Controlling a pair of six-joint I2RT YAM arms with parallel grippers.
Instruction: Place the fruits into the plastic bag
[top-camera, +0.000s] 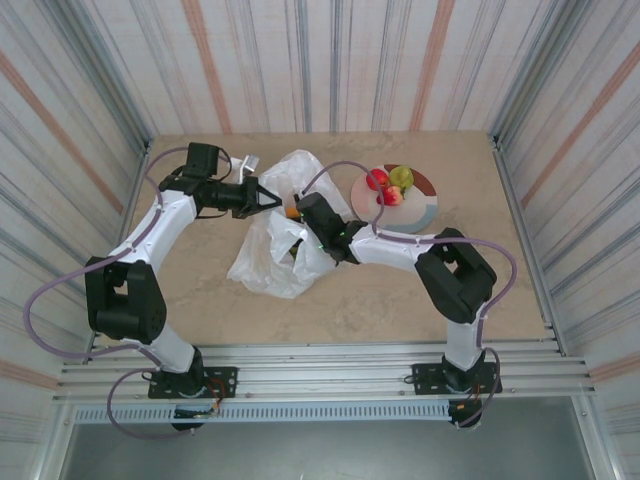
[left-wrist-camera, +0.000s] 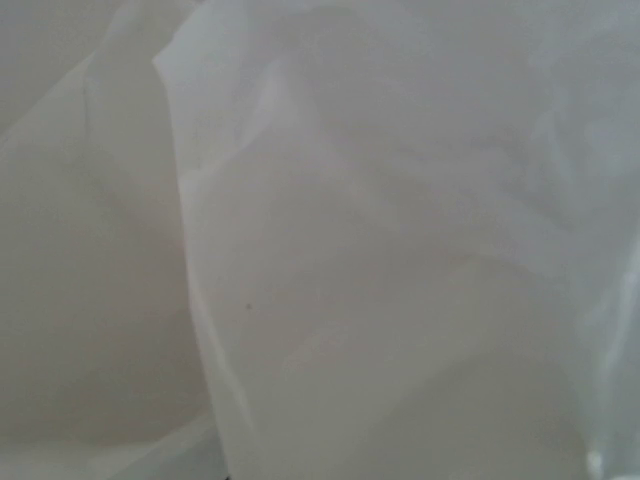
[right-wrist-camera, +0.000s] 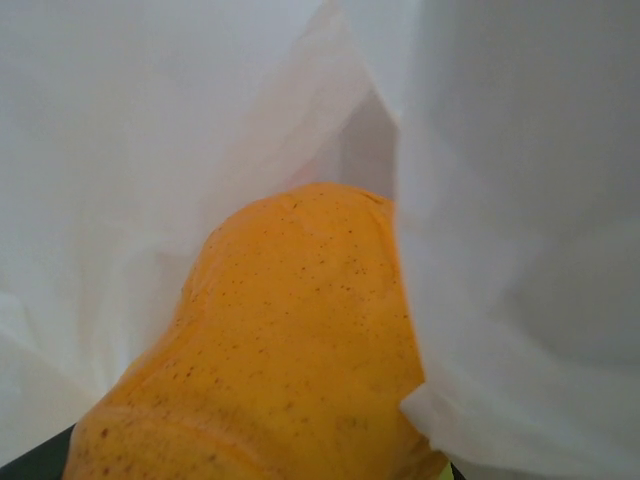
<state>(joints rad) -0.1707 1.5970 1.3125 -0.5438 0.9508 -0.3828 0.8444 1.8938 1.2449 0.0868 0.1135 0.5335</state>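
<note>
Where plastic bag (right-wrist-camera: 520, 200) parts, right gripper (top-camera: 298, 216) — seemingly — holds orange fruit (right-wrist-camera: 300, 340).

A flat light-brown table top (top-camera: 420, 300) sits in the middle. Tall walls with thin grey, white and orange-pink stripes (top-camera: 330, 60) stand along its far edge and both side edges. Shiny silver metal rails (top-camera: 330, 362) run along the near edge. Past them lies a plain dark grey panel (top-camera: 330, 450). The light is soft and even.
</note>
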